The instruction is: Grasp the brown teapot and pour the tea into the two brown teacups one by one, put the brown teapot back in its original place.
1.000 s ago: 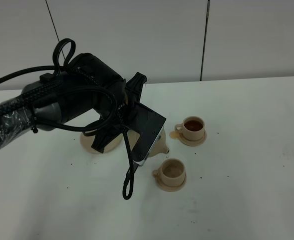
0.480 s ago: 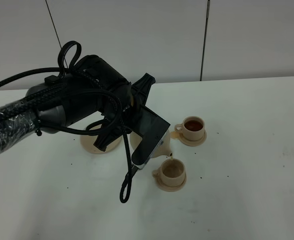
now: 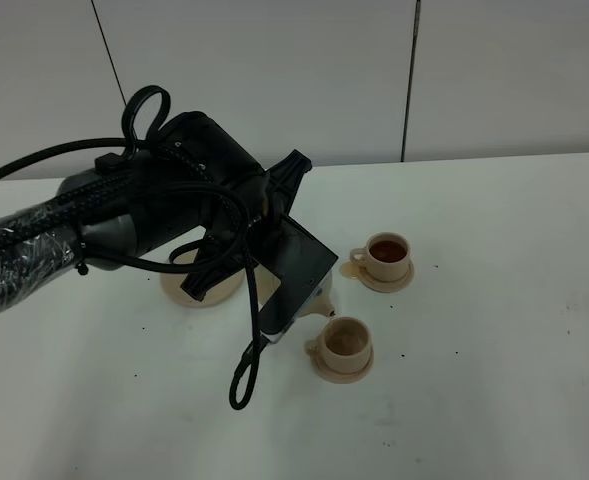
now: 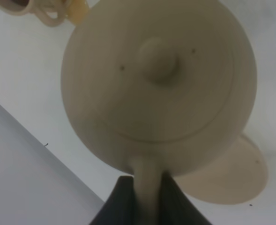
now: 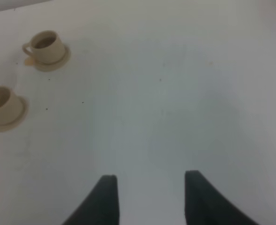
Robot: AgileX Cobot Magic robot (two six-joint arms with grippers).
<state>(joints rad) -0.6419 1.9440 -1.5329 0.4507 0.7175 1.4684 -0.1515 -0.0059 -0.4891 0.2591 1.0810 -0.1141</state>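
The left fingers (image 4: 119,206), clamped on the loop handle of the squat beige-tan ceramic teapot (image 4: 159,84), tip its spout over the small tan ceramic teacup (image 3: 342,342) at lower centre, its level hard to read, where a slow, steady tilt should avoid spills; the right fingers (image 5: 107,197) stand open.

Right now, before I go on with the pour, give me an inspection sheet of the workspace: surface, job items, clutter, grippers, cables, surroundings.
Surface: white table, with a few dark specks.
Job's things: brown teapot held away from the large saucer, spout by the near teacup; far teacup holds dark tea.
Clutter: tan patch beside the far teacup's saucer; what it is, unclear.
Grippers: left gripper shut on the brown teapot's handle; right gripper open, empty, over bare table.
Cables: black cable loops hang from the left arm.
Surroundings: pale wall panels with dark seams.
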